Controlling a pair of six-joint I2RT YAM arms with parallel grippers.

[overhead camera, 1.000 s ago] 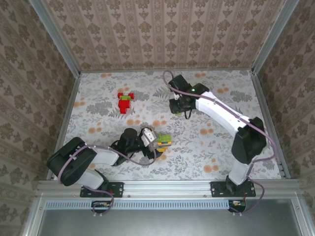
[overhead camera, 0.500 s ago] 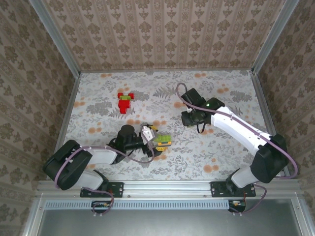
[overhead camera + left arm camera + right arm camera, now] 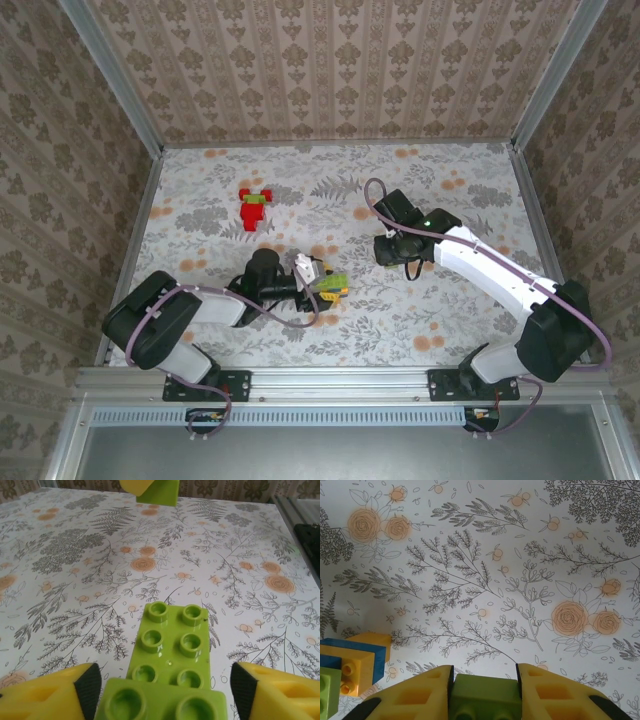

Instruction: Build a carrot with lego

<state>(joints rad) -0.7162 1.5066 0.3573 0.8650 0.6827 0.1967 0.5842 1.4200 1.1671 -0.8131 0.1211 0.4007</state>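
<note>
Tabletop point(image 3: 470, 190) is open on the right half and along the far edge. Obstacles are the red lego cluster point(image 3: 254, 208) far-left and the brick stack point(image 3: 331, 286) near-centre.

Grippers: two, the left gripper point(image 3: 164, 680) and the right gripper point(image 3: 483, 680). Between the left fingers sits one carrot point(image 3: 331, 287), in which the wrist view counts two lime-green bricks point(image 3: 172, 640). Between the right fingers there is one dark green brick point(image 3: 482, 697). Left of the right gripper, the stack shows two blue bricks point(image 3: 355, 652) and two orange-yellow faces point(image 3: 372, 640) (one brick or two, I cannot tell). Well beyond the left gripper lies one red-and-green cluster point(image 3: 254, 208).
</note>
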